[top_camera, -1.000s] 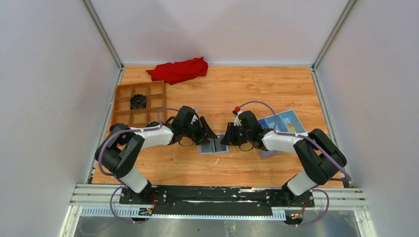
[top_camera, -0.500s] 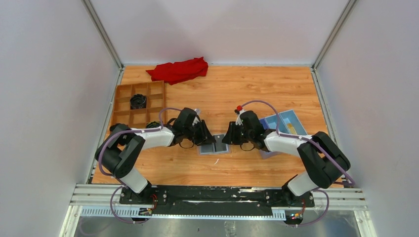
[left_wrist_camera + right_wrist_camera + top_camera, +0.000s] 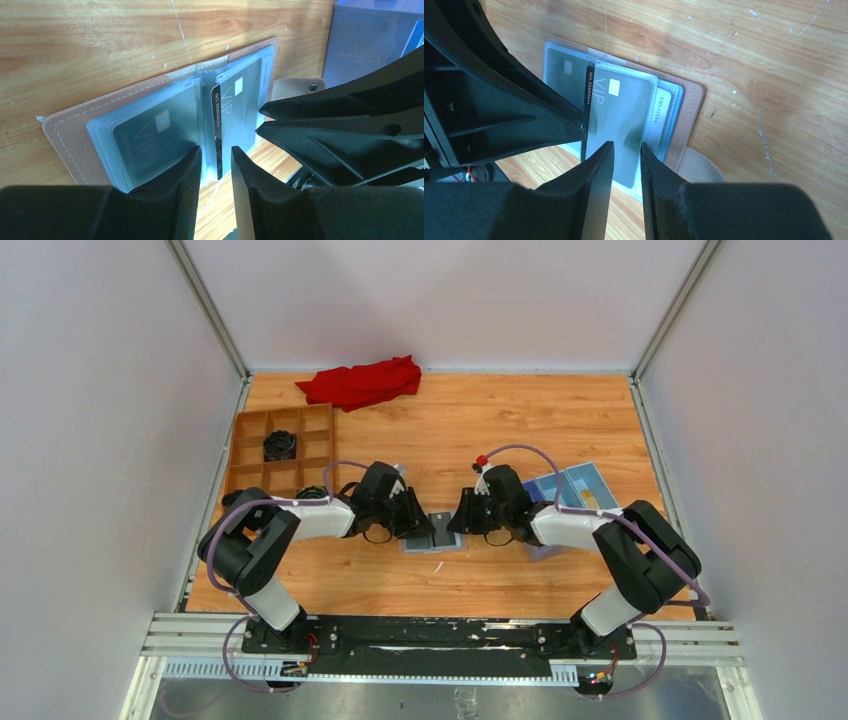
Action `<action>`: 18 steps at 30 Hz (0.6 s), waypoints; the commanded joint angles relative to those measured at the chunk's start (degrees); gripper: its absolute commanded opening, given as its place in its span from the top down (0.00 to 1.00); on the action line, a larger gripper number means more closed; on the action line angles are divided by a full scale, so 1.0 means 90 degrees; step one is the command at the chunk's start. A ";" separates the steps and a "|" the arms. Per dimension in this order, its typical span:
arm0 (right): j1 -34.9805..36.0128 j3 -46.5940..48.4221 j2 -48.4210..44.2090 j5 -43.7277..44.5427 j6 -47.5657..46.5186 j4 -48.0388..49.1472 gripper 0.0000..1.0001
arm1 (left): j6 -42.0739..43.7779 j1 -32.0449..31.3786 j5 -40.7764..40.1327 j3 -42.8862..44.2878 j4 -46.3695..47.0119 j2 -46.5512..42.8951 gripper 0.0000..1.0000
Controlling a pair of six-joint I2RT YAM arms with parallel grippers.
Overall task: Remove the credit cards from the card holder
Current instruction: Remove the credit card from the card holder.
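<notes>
The card holder [image 3: 437, 540] lies open on the table between both grippers, tan-pink outside [image 3: 65, 140], with pale blue clear sleeves. Grey VIP credit cards sit in the sleeves [image 3: 145, 137] [image 3: 619, 115]. A black stripe runs along one card's edge at the fold and also shows in the right wrist view [image 3: 588, 100]. My left gripper [image 3: 216, 150] [image 3: 420, 525] is slightly open, its fingertips straddling the black stripe's near end at the fold. My right gripper [image 3: 626, 145] [image 3: 460, 523] is slightly open over the right sleeve's near edge.
A light blue box [image 3: 575, 490] sits right of the holder, behind my right arm. A brown compartment tray [image 3: 250, 452] with a black object [image 3: 281, 445] stands at the left. A red cloth [image 3: 362, 382] lies at the back. Side walls are close.
The left gripper has drawn slightly left and nearer. A dark card now shows in the open holder between the grippers. The right gripper has barely moved.
</notes>
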 commanded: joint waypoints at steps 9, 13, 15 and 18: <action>-0.0070 -0.0080 0.0309 -0.0526 0.0189 0.0442 0.72 | 0.0223 -0.0050 -0.0233 -0.0129 -0.0072 0.0167 0.67; -0.0068 -0.0146 0.0438 -0.0676 0.0313 0.0675 0.74 | 0.0255 -0.0047 -0.0205 -0.0110 -0.0061 0.0105 0.72; -0.0067 -0.0155 0.0510 -0.0755 0.0345 0.0741 0.75 | 0.0285 -0.0051 -0.0196 -0.0108 -0.0058 0.0065 0.72; -0.0068 -0.0155 0.0612 -0.0828 0.0399 0.0818 0.75 | 0.0287 -0.0051 -0.0149 -0.0079 -0.0067 0.0091 0.72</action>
